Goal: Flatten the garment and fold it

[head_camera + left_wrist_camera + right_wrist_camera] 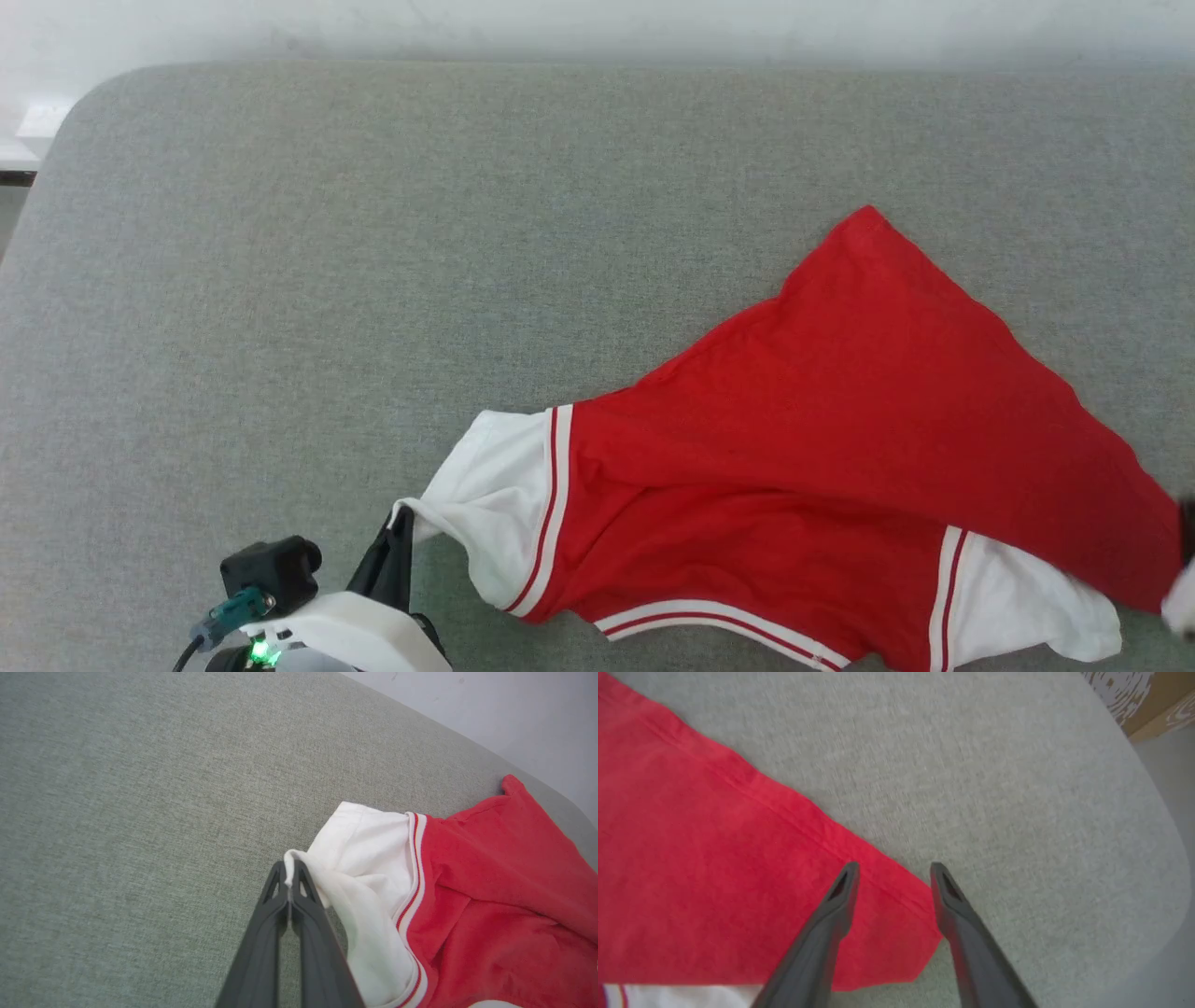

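Note:
The garment (pixel 822 448), red with white sleeves and red-and-white stripe trim, lies crumpled and partly folded over itself on the right half of the grey table (pixel 373 233). My left gripper (pixel 403 518) is shut on the tip of the white sleeve at the garment's left end; the left wrist view shows the sleeve edge (pixel 355 858) pinched between the dark fingers of that gripper (pixel 289 872). My right gripper (pixel 894 870) is open above a red hem corner of the garment (pixel 738 858), with nothing between its fingers.
The grey fabric-covered table has rounded corners; its right edge curves away (pixel 1157 826) close to my right gripper. A pale wall (pixel 597 28) runs behind the far edge. Grey floor and a printed cardboard box show beyond the table corner.

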### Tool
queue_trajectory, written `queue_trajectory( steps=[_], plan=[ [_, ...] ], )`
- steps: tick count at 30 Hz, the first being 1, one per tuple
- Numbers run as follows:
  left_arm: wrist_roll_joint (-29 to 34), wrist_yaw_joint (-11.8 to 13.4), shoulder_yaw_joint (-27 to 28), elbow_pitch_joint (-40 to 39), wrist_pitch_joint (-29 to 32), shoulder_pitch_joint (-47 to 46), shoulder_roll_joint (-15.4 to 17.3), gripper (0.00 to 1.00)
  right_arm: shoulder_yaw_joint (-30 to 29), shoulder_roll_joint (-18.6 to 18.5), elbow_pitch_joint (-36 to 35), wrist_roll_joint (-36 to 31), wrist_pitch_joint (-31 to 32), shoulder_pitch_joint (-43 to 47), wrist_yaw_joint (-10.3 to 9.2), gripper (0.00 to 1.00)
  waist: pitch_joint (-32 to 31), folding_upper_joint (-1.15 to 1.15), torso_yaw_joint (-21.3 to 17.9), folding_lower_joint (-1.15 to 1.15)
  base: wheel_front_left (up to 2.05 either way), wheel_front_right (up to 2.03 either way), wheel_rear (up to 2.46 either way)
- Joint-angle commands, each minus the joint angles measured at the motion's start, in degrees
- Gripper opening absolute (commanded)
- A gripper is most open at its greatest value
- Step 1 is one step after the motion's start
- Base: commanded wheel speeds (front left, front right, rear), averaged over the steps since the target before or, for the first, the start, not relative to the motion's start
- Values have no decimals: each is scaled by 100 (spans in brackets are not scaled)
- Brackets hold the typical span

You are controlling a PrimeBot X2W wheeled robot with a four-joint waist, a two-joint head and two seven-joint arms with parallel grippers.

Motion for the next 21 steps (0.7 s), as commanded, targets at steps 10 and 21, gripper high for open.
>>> queue_trajectory(
  steps=[10,21],
  plan=[
    [-81,-3,-31,-8,-83,-127,-34,0,1920,-965,307,150,-2481,-1434,-5,100,324,0,194,0,0,0,0],
    [-105,-74,-134,115,-197,-383,-159,0,3898,-1754,2212,606,-1893,-3457,-5,100,879,0,551,0,0,0,0]
  ],
)
